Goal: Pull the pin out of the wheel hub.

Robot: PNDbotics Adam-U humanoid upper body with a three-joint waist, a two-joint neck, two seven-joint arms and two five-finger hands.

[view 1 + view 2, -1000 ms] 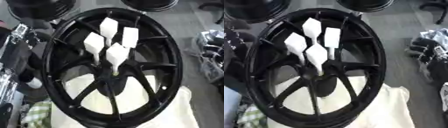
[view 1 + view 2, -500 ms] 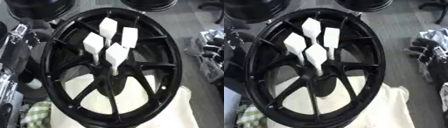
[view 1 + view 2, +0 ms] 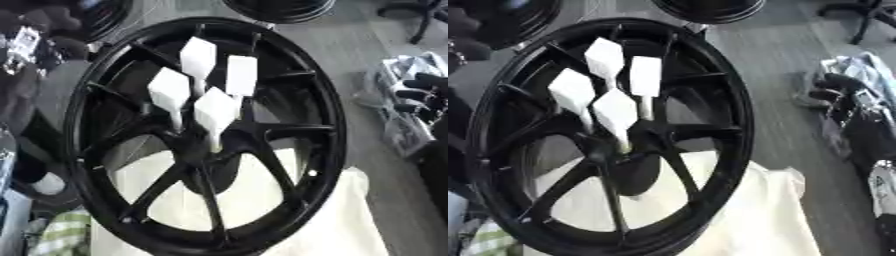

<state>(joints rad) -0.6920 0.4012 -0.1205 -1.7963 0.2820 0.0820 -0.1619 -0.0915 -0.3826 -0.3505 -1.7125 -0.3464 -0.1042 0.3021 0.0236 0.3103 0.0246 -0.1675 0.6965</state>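
A large black wheel hub leans tilted on a cream cloth. Four white pins with flat square heads stand out of its centre: a top one, a right one, a left one and a front one. My right hand shows at the right edge, black, open and holding nothing. It is well clear of the rim and the pins. My left hand shows at the top left edge.
More black wheels lie at the top left and top centre. White and dark items lie on the grey floor at the right. A green striped cloth lies at the lower left. Dark equipment fills the left edge.
The whole picture has shifted slightly, so the camera moved. The four pins stand in the hub as before. My right hand now shows more plainly at the right edge.
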